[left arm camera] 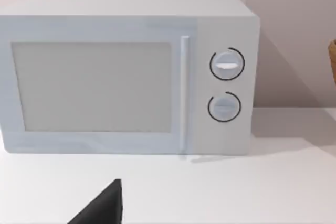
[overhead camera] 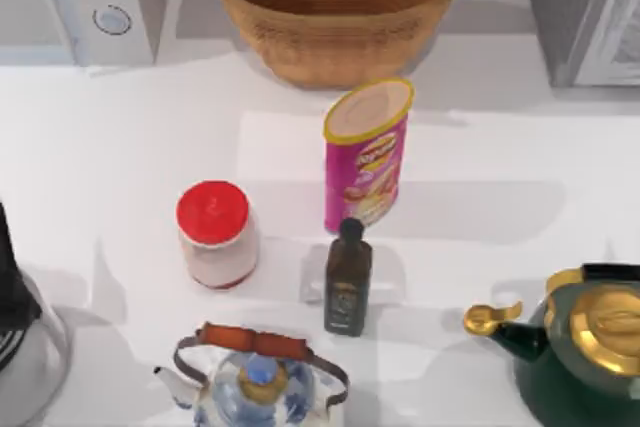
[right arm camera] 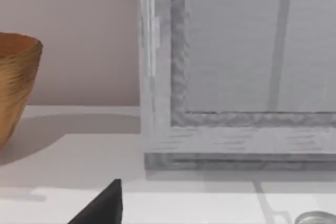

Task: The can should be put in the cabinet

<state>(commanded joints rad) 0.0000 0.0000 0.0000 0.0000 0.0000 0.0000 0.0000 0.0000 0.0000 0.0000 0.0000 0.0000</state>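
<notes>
Standing upright near the table's middle, the tall pink cylindrical chips can [overhead camera: 367, 155] with its yellow rim and beige top has its long axis vertical, lid up, logo facing the near side. A small dark bottle [overhead camera: 348, 278] stands just in front of it and a red-lidded white jar [overhead camera: 216, 234] to its left, so a grasp looks easiest from the right. The large grey cabinet [overhead camera: 585, 7] sits at the far right, its door apparently closed. Neither arm has reached in; whether either gripper's fingers are apart or together, I cannot tell.
</notes>
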